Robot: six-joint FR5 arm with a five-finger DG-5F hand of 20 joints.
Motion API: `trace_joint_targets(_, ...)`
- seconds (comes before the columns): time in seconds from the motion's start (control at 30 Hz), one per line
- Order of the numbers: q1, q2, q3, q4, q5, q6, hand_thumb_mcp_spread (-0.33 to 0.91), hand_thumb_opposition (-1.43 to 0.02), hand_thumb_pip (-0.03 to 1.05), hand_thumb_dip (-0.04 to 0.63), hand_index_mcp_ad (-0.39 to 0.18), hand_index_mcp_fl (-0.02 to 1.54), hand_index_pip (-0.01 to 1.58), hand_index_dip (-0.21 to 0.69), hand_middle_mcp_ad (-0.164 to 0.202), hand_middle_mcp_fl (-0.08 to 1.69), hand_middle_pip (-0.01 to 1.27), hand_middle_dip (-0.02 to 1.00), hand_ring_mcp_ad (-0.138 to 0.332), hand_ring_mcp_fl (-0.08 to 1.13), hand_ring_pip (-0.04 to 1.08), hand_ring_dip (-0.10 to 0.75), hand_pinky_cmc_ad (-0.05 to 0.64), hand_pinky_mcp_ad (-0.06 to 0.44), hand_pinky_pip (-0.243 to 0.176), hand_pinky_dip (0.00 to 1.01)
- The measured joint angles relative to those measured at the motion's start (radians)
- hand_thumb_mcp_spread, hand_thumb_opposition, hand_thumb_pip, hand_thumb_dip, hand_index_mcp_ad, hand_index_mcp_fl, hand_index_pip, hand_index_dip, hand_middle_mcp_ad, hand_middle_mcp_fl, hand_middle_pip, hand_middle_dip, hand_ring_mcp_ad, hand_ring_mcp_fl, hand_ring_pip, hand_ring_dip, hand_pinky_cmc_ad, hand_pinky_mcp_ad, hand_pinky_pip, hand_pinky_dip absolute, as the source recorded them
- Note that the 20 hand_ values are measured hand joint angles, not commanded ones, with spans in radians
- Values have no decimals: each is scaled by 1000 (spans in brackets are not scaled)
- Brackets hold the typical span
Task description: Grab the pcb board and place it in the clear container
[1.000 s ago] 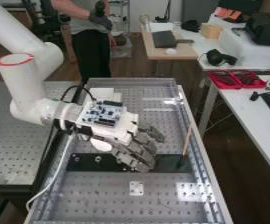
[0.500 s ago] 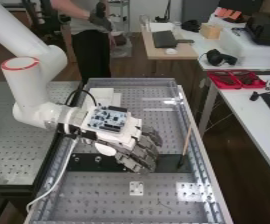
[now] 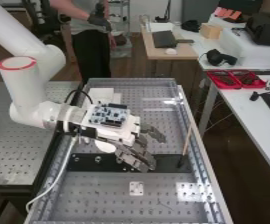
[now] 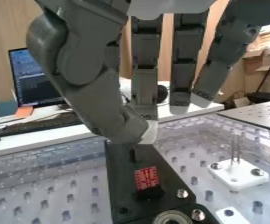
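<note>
Perforated bench (image 3: 99,195) under black plate (image 3: 86,166)

High view: black plate (image 3: 169,164) partly hidden behind fingers (image 3: 138,154).

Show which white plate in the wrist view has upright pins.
The white plate farther from the black fixture: two metal pins stand on it, none on what shows of the nearer plate.

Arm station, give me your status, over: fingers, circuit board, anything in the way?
Fingers open over black plate, nothing visibly held. Circuit board on white housing; cannot tell if target. Thin stick at plate's end, possible obstacle.
</note>
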Motion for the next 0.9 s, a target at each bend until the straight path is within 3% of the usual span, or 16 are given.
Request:
trace_joint_targets(0.27,-4,-4,-5,12,-53,-75,614,-1021,777,401,-127,89,628,33,24,712,890,768,138,463,229,499,443,288,119,733)
trace_joint_targets(0.43,-6,-5,-5,22,-79,-116,578,-1007,791,396,-127,96,593,37,24,623,707,770,134,433,209,499,459,278,99,719)
trace_joint_targets(0.63,-11,-5,-11,34,-90,-129,531,-960,810,394,-143,87,564,33,24,578,597,766,134,408,194,506,459,272,79,717)
trace_joint_targets(0.9,-12,-14,-15,45,-101,-146,524,-944,810,401,-152,70,564,33,21,553,574,752,138,396,192,506,459,262,65,710)
